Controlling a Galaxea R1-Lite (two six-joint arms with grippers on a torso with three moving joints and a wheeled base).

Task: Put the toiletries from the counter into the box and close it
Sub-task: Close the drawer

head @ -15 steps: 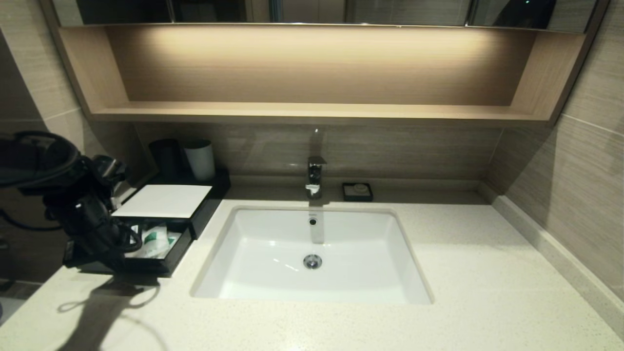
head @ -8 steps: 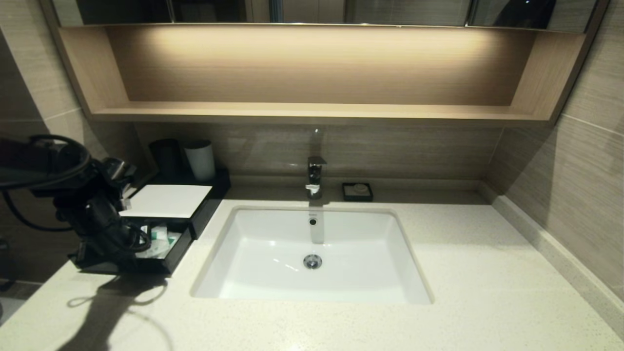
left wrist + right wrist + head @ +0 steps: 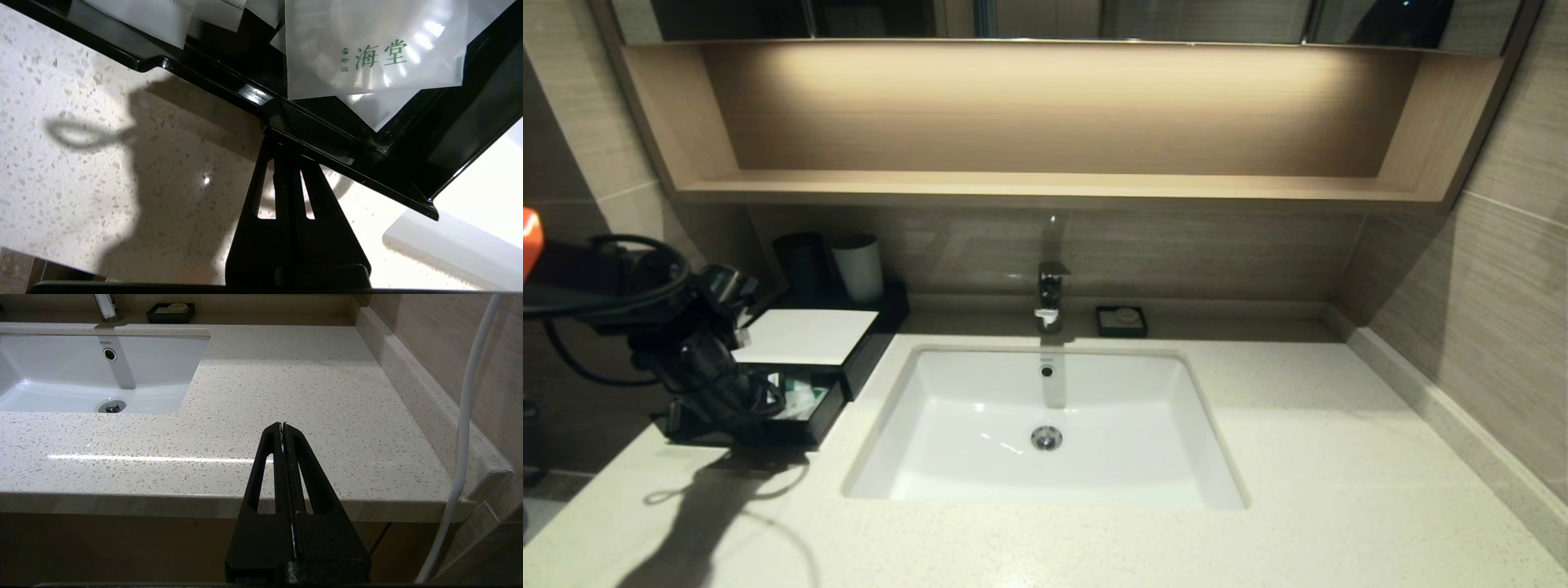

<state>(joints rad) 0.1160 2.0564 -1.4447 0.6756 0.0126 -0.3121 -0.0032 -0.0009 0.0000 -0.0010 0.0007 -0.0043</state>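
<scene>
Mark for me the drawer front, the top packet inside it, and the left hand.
drawer front (image 3: 310, 122): left wrist view, on its glossy black top rim.
top packet (image 3: 376, 53): left wrist view, beside its green lettering.
left hand (image 3: 288, 153): left wrist view, at the shut fingertips against the drawer front.

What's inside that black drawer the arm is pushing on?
The drawer holds translucent white packets, overlapping; one carries green printed characters. The closed left gripper presses against its front edge. How many packets lie underneath, or further back under the white top, is hidden.
</scene>
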